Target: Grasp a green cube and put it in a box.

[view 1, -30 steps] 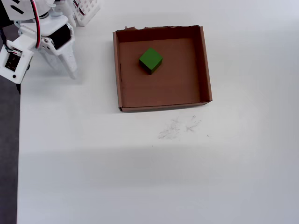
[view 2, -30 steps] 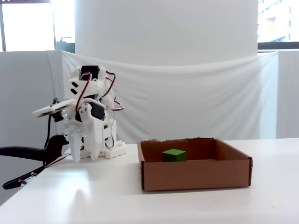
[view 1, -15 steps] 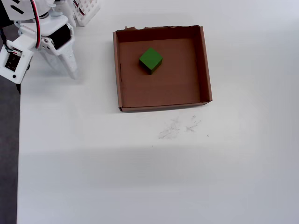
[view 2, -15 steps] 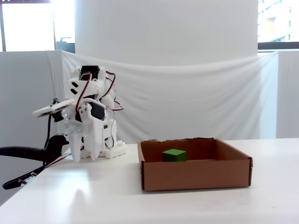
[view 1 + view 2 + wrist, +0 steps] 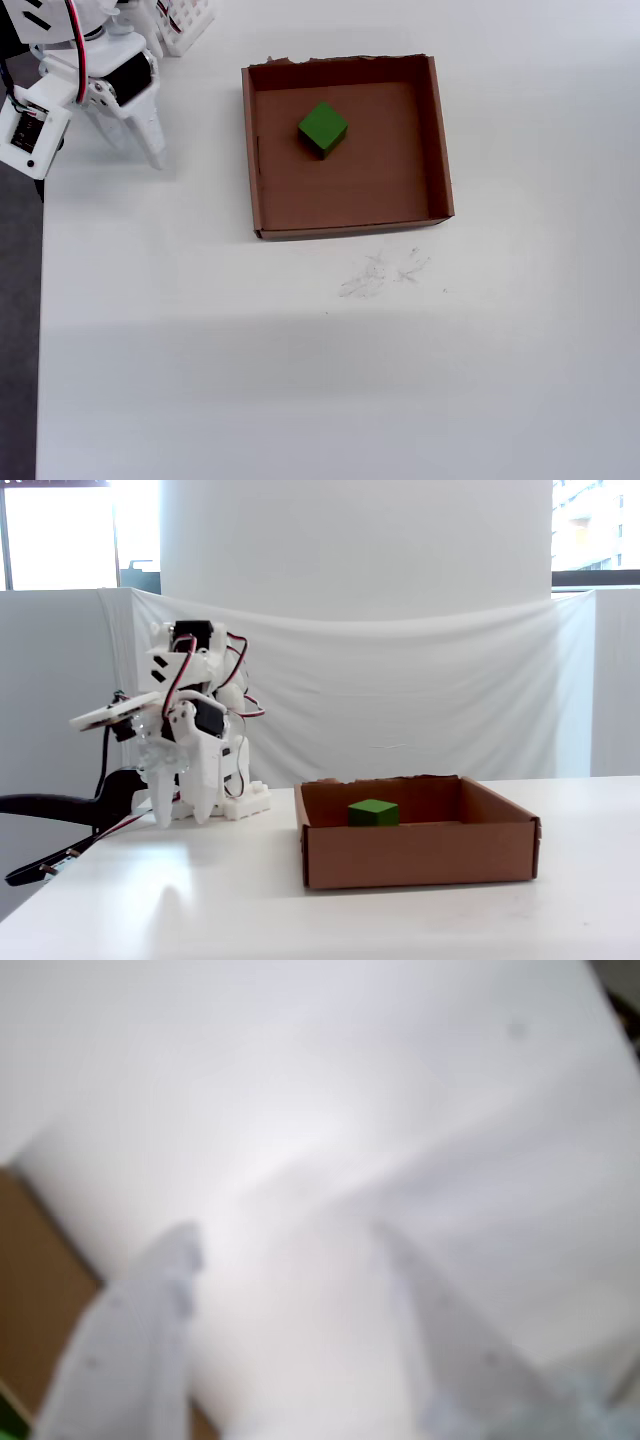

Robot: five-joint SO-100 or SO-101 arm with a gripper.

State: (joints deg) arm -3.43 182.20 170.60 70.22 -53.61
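Resting inside box [image 5: 440, 140], green cube [image 5: 322, 128] sits on brown floor, toward torn far wall in overhead view, touching no wall. End effector [image 5: 180, 818] hangs tips-down at counter [image 5: 300, 380] well left of box, holding nothing. Wrist view blurred: two pale fingers [image 5: 130, 1350] stand slightly apart, bare counter between them, brown box corner at lower left. Faint scribbles [image 5: 380, 275] mark counter just below box.

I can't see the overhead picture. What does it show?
A green cube sits inside a shallow brown cardboard box on a white table. The white robot arm stands apart at the upper left, its jaws holding nothing.
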